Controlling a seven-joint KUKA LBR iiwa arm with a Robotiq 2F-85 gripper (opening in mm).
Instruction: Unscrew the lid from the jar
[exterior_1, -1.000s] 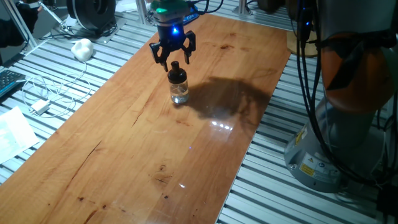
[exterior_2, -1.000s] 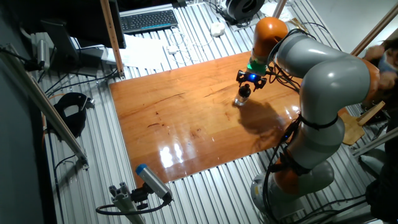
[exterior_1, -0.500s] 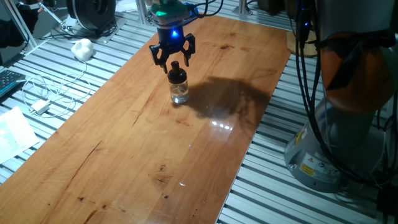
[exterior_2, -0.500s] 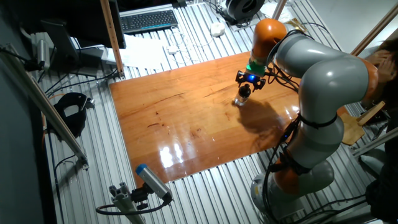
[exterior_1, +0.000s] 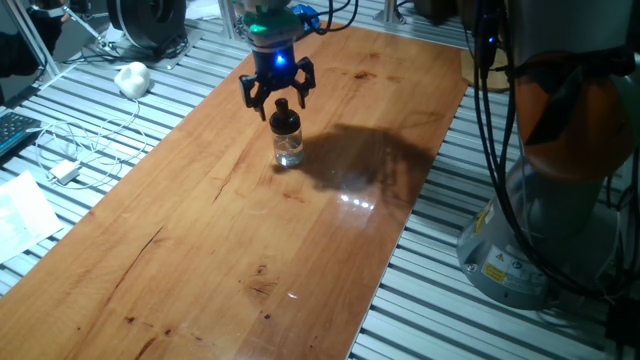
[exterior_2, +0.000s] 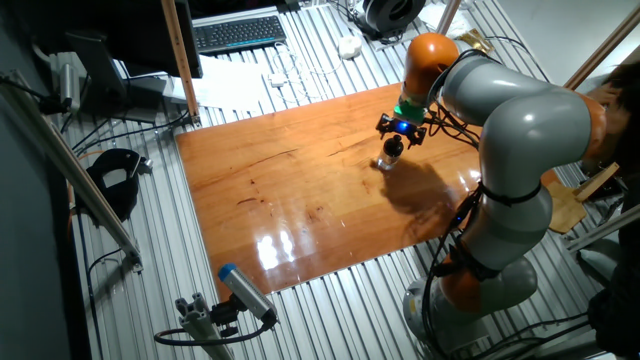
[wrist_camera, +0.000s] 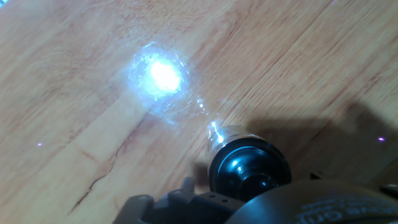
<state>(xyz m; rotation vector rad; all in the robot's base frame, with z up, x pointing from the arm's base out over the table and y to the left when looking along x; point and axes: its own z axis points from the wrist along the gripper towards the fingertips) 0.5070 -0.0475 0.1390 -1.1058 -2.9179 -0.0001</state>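
Observation:
The small clear glass jar (exterior_1: 289, 148) stands upright on the wooden table (exterior_1: 230, 240), with the black lid (exterior_1: 284, 112) on it. My gripper (exterior_1: 277, 97) hangs just above the lid's knob, fingers spread to either side, open and holding nothing. The other fixed view shows the gripper (exterior_2: 401, 133) over the jar (exterior_2: 387, 160) near the table's far edge. In the hand view the lid (wrist_camera: 249, 171) is seen from above at the bottom, with a bit of the jar's glass (wrist_camera: 219, 133) beside it and a bright light spot on the wood.
A white cable and adapter (exterior_1: 65, 172) and a white lump (exterior_1: 132, 78) lie on the slatted surface left of the table. The arm's base (exterior_1: 560, 200) stands at the right. A keyboard (exterior_2: 238, 33) lies beyond the table.
My gripper has come down a little toward the lid, still open. The jar and lid have not moved.

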